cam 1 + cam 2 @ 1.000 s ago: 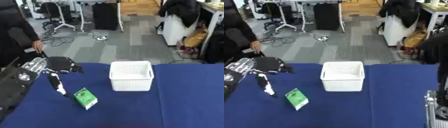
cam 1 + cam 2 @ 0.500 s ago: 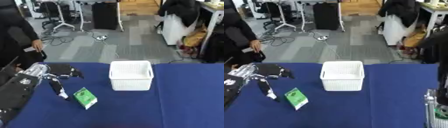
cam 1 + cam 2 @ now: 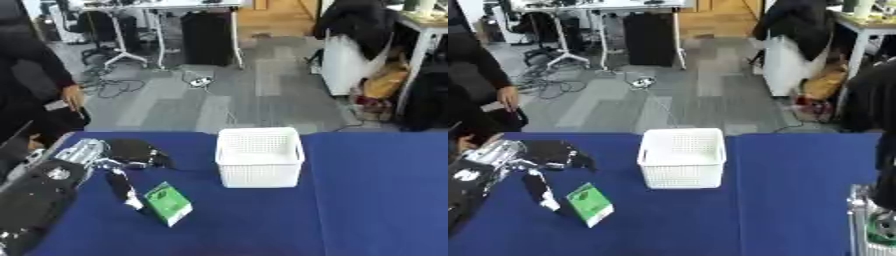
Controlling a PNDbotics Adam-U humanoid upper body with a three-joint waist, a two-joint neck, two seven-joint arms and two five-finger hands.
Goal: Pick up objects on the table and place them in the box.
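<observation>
Left eye view: left hand (image 3: 114, 159) open beside green carton (image 3: 168, 203), near white basket (image 3: 259, 156)

green packet (image 3: 168, 203): lying flat, turned at an angle | white basket (image 3: 259, 156): upright, right of it

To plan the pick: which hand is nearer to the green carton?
Left. The left hand is just left of the green carton; the right hand is at the far right.

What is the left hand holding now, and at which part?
Nothing yet. The left hand is open; one finger reaches down beside the green carton, which lies on the table. Whether they touch cannot be told.
</observation>
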